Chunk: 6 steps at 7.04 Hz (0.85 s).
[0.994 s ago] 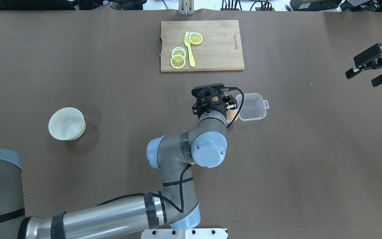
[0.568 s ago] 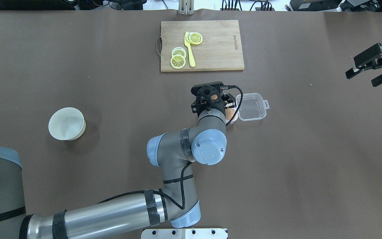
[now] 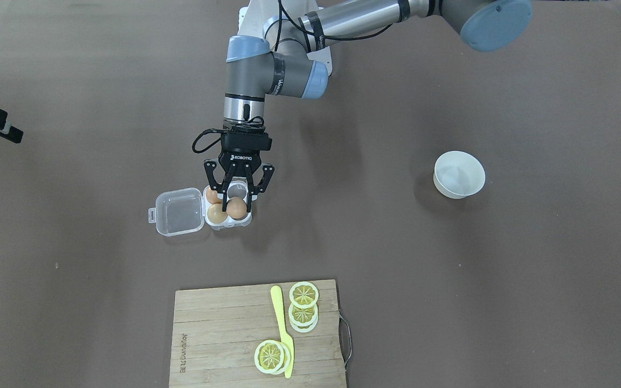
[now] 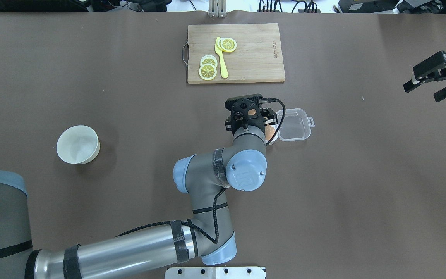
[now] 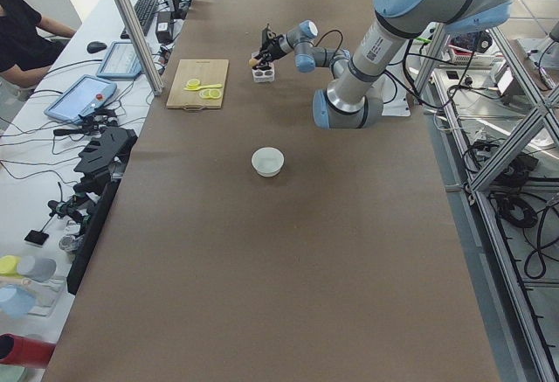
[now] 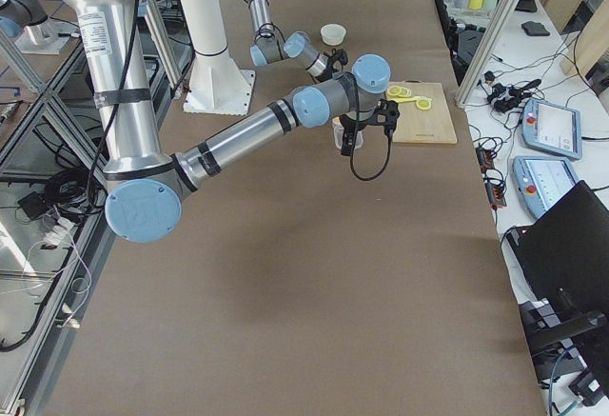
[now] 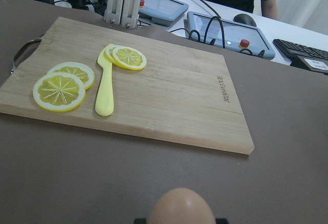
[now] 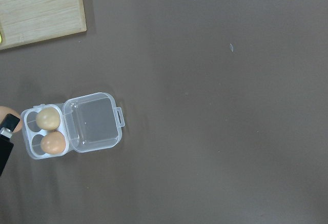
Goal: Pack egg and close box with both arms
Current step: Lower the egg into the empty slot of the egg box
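My left gripper (image 3: 237, 202) hangs just over the open box (image 3: 228, 222) and is shut on an orange-brown egg (image 3: 236, 208). The same egg (image 7: 182, 207) fills the bottom edge of the left wrist view. In the right wrist view the box (image 8: 29, 131) holds two eggs in the cells beside the lid: a paler one (image 8: 47, 117) and an orange-brown one (image 8: 53, 142). Its two other cells are bare. The clear lid (image 4: 293, 124) lies flat, folded open. My right gripper (image 4: 426, 88) hovers open far off at the table's right edge, holding nothing.
A wooden cutting board (image 4: 254, 54) with lemon slices and a yellow knife (image 4: 221, 58) lies beyond the box. A white bowl (image 4: 78, 144) stands far to the left. A person and tablets (image 7: 230, 24) are past the far table edge.
The left gripper has shifted only slightly over the box, still holding the egg. The right arm has not moved.
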### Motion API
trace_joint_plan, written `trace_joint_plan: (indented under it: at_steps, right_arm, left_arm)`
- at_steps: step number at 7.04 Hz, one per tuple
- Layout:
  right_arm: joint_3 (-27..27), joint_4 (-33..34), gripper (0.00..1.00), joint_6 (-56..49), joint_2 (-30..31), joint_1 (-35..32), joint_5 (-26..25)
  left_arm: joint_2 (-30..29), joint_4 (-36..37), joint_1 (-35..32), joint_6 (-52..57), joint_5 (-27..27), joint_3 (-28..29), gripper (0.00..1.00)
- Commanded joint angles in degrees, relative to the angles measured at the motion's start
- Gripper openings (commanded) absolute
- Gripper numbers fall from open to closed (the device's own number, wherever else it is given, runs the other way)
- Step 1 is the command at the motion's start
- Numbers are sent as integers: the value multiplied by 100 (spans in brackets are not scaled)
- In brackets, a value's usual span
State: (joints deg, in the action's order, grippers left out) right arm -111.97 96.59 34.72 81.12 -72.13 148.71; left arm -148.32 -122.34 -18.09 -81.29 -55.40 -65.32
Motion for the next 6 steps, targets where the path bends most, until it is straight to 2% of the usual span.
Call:
trace_joint_plan:
  at_steps: [1, 2, 6]
  right_arm:
    - [9, 0, 100, 0, 0, -2, 0]
    - [0, 0, 100, 0, 0, -2, 0]
    - [18, 0, 100, 0, 0, -2, 53]
  left_arm:
    - [-4, 9, 7, 0, 12, 1, 42]
    - [-4, 9, 7, 0, 12, 10, 46]
    - [-4, 9, 16, 0, 12, 10, 50]
